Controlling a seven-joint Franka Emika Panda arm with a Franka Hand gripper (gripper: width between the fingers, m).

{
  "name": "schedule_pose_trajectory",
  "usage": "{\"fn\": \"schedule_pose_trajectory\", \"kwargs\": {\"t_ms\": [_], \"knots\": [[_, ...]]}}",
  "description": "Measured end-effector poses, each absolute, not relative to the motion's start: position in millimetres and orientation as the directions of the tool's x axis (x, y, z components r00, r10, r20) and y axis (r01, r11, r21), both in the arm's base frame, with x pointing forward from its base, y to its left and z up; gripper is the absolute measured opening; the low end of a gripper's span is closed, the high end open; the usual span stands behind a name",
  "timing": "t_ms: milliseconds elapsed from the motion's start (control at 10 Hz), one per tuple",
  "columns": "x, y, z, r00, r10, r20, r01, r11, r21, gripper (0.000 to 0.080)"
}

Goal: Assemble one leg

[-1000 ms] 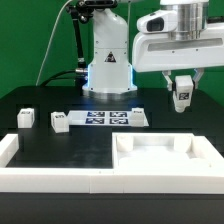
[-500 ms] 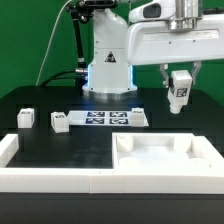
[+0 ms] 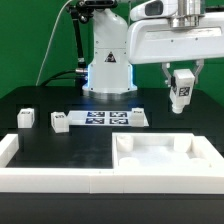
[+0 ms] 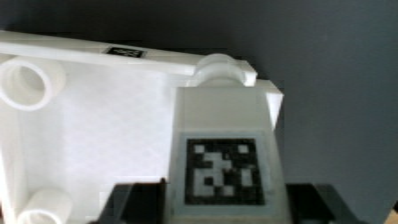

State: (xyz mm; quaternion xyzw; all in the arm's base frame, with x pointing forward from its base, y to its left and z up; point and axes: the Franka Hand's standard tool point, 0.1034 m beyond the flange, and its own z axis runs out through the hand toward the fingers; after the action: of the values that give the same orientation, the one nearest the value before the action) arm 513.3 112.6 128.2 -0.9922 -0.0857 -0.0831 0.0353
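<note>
My gripper hangs in the air at the exterior view's right, shut on a leg, a small white block with a black-and-white tag facing the camera. It is held upright above the far right corner of the large white recessed slab. In the wrist view the leg fills the middle between my dark fingers, with the slab and its corner holes below it. Two more small white legs stand on the black table at the exterior view's left.
The marker board lies flat behind the slab, in front of the robot base. A low white wall runs along the table's front and left edge.
The gripper with the leg has risen slightly and shifted a little toward the exterior camera between the earliest frame and now. Still in motion in the last half second.
</note>
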Motion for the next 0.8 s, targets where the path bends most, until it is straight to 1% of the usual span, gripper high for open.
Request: {"fn": "schedule_pose_trajectory", "kwargs": {"t_ms": [100, 200, 300, 400, 500, 800], "knots": [[530, 113, 130.1, 0.947, 0.171, 0.272, 0.191, -0.98, -0.049, 0.0291], [539, 113, 129.4, 0.932, 0.186, 0.31, 0.209, -0.977, -0.042, 0.0291], [548, 115, 130.9, 0.938, 0.199, 0.284, 0.22, -0.975, -0.043, 0.0291], [564, 115, 137.5, 0.932, 0.216, 0.29, 0.237, -0.971, -0.039, 0.0291], [573, 115, 140.1, 0.927, 0.223, 0.3, 0.245, -0.969, -0.036, 0.0291], [569, 115, 136.9, 0.929, 0.226, 0.294, 0.247, -0.968, -0.037, 0.0291]]}}
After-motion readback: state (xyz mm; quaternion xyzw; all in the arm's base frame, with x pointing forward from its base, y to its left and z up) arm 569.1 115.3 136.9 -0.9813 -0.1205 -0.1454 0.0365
